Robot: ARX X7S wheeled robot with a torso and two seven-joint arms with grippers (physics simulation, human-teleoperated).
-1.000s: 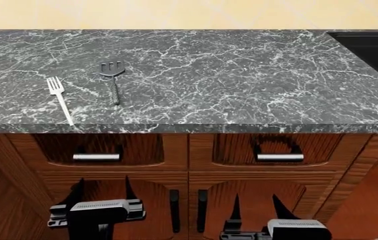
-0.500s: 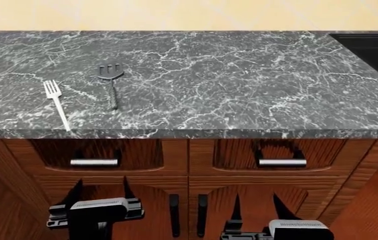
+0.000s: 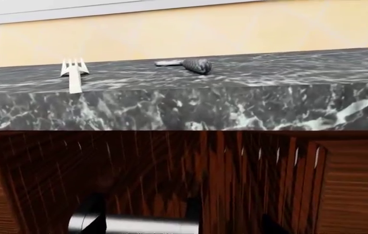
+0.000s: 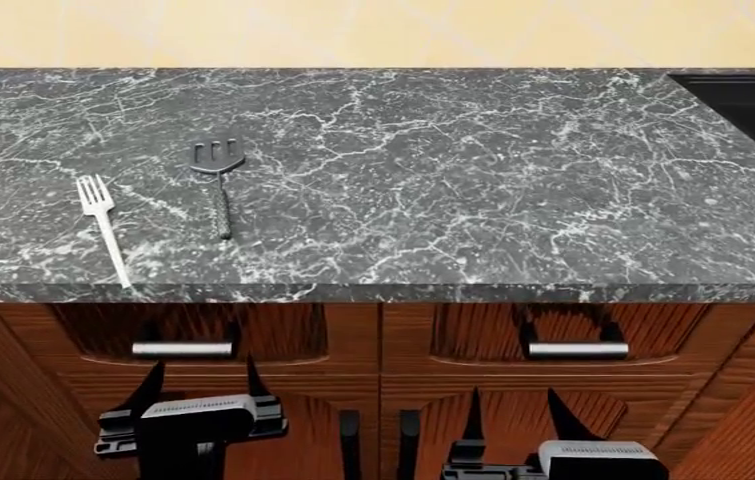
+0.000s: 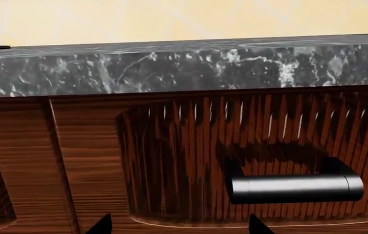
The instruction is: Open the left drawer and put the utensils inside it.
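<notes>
From the head camera, the slim white four-tined fork [image 4: 101, 226] and the dark grey slotted spatula [image 4: 218, 178] lie side by side but apart on the left part of the dark marble surface [image 4: 484, 180], handles toward the front edge. Below that edge the reddish-brown wooden left drawer [image 4: 184, 335] is closed, its short silver bar handle [image 4: 182, 349] level across the recessed front. The left hand [image 4: 198, 385] hangs just under that handle with its two black fingers spread wide and empty; the right hand [image 4: 512, 412] sits lower, below the neighbouring drawer's bar handle [image 4: 577, 350], also wide and empty. The left wrist camera faces the left drawer [image 3: 170, 180] front closely, the silver handle [image 3: 135, 225] at the frame's edge, fork [image 3: 74, 73] and spatula [image 3: 187, 64] on the surface above. The right wrist camera shows the neighbouring drawer's handle [image 5: 291, 187].
</notes>
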